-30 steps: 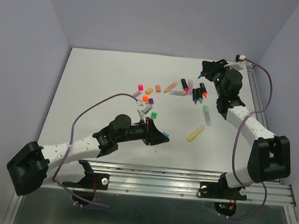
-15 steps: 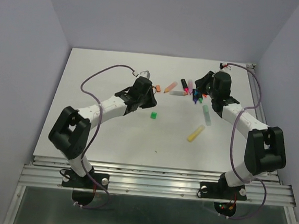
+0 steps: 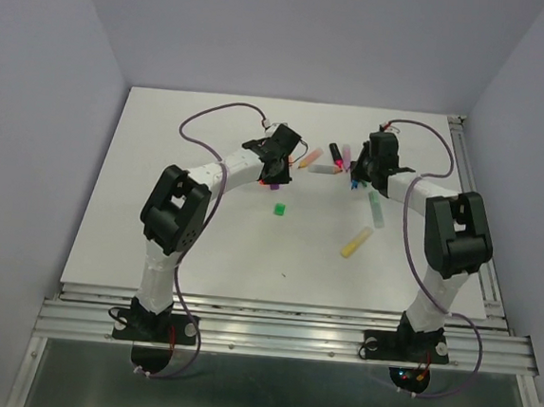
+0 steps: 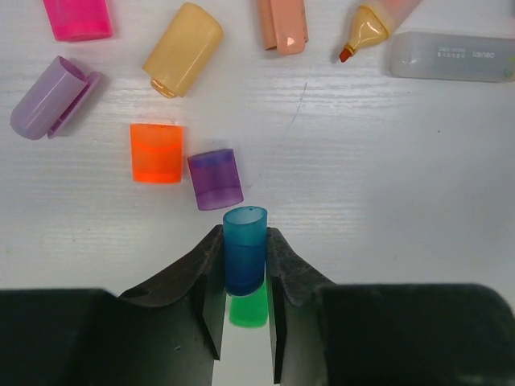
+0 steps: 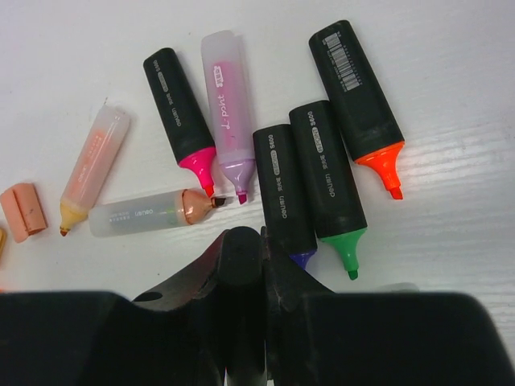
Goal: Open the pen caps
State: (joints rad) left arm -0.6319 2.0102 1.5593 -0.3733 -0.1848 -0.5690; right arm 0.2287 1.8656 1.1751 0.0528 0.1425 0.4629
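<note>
In the left wrist view my left gripper [image 4: 244, 237] is shut on a blue pen cap [image 4: 245, 257], held just above the table. A green cap [image 4: 248, 310] lies under it. Loose caps lie ahead: purple [image 4: 216, 178], orange [image 4: 157, 152], lilac [image 4: 50, 98], pink [image 4: 78, 18], yellow [image 4: 183, 48]. My right gripper [image 5: 241, 241] is shut on a black pen barrel [image 5: 241, 259], whose tip is hidden. In front of it lie uncapped pens: black ones with pink [image 5: 179, 108], purple [image 5: 282, 189], green [image 5: 326, 173] and orange [image 5: 358, 92] tips, and a lilac one [image 5: 224, 104].
A yellow pen [image 3: 356, 241] and a mint pen [image 3: 375, 209] lie nearer the arms on the right. A peach pen [image 5: 92, 165], a clear-barrelled pen [image 5: 141, 213] and a peach cap [image 5: 24, 211] lie between the two clusters. Both arms stretch far over the table [image 3: 156, 222].
The left arm has swung from the near middle of the table out to the loose caps. The right gripper has come down over the pens.
</note>
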